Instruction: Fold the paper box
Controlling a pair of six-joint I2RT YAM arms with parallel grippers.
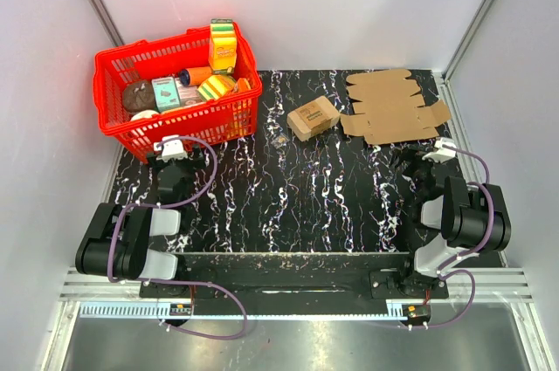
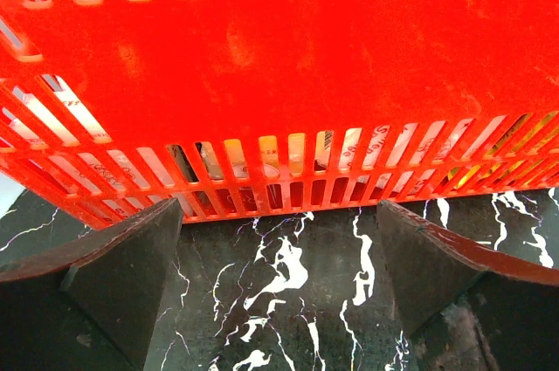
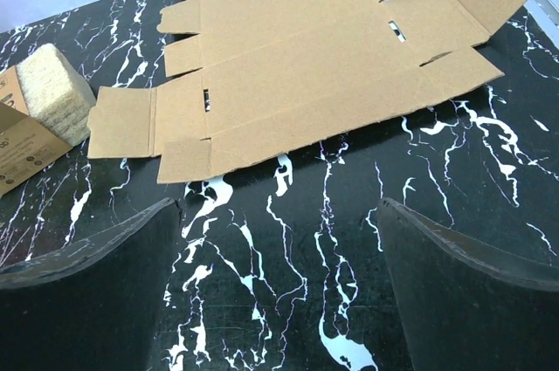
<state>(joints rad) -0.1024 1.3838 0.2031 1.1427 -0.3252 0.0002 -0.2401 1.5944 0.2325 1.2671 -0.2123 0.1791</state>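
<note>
The paper box (image 1: 393, 106) lies flat and unfolded on the black marbled table at the back right, a plain brown die-cut sheet with flaps and tabs. In the right wrist view it (image 3: 323, 65) fills the upper half, just beyond my fingers. My right gripper (image 1: 417, 161) is open and empty, a short way in front of the sheet's near edge; in its own view it (image 3: 279, 292) hangs over bare table. My left gripper (image 1: 166, 159) is open and empty at the left, right in front of the red basket (image 1: 179, 118); in its own view it (image 2: 279, 292) faces the basket wall (image 2: 279, 65).
A small chunky cardboard box with print (image 1: 313, 118) stands left of the sheet, also seen in the right wrist view (image 3: 35, 118). The red basket holds several groceries. White walls and metal rails close the table at the back and sides.
</note>
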